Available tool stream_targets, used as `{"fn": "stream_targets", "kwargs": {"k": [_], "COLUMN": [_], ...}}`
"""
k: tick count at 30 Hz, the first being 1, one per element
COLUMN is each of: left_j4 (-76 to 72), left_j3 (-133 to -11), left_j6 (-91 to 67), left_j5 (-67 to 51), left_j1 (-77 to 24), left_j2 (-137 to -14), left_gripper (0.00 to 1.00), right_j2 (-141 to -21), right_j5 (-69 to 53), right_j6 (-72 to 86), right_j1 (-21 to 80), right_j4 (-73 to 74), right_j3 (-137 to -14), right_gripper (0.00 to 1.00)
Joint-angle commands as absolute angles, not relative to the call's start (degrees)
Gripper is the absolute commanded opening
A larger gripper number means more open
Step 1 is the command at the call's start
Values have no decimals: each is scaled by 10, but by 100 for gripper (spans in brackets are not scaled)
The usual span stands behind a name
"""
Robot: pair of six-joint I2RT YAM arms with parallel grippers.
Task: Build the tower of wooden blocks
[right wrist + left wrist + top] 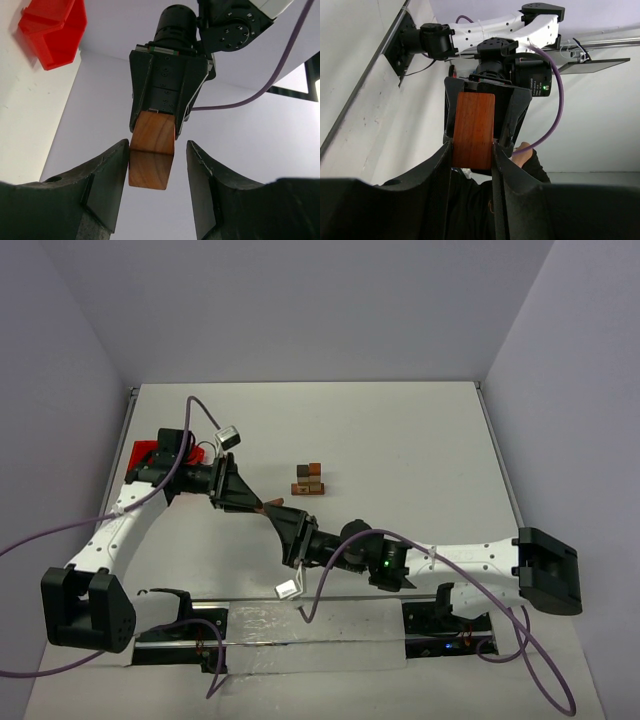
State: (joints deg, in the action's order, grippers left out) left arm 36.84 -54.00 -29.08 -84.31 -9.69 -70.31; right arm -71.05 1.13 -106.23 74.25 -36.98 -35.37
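Our left gripper [471, 146] pinches a reddish-brown block [473, 120]; our right gripper [157, 147] is spread around it, one finger touching. Well apart, the wood block tower [308, 479] stands a few blocks high: we judge it partly built, this block still unplaced

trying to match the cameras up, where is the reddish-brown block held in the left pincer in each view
Top external: the reddish-brown block is a small sliver near centre, where the two arms meet.
Left wrist: the block stands upright at centre, between that camera's own fingers.
Right wrist: the block is at centre, a little low.
Shared landmark: the left pincer, clamped on it in all three.
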Motion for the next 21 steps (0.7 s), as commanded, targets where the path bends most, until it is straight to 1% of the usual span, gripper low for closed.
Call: {"fn": "stream_targets", "kwargs": {"k": [1, 9, 18, 21], "left_j4": [347, 310, 283, 276], "left_j3": [-542, -527, -514, -510], "left_j6": [-309, -341, -363, -369], "left_j5": [-973, -972, -973, -972], "left_j1": [-109, -123, -128, -131], "left_j2": [-692, -685, -685, -682], "left_gripper": [0, 0, 0, 0], "right_j2": [-675, -637, -634, -636], "right_j5": [-20, -32, -36, -32], "right_j6": [-1071, -1073, -1082, -1083], "right_j1": [740, 740, 741, 740], "right_j4": [-415, -390, -365, -357], "right_j3": [-333, -307, -303, -306], "right_gripper": [56, 54, 47, 46]}}
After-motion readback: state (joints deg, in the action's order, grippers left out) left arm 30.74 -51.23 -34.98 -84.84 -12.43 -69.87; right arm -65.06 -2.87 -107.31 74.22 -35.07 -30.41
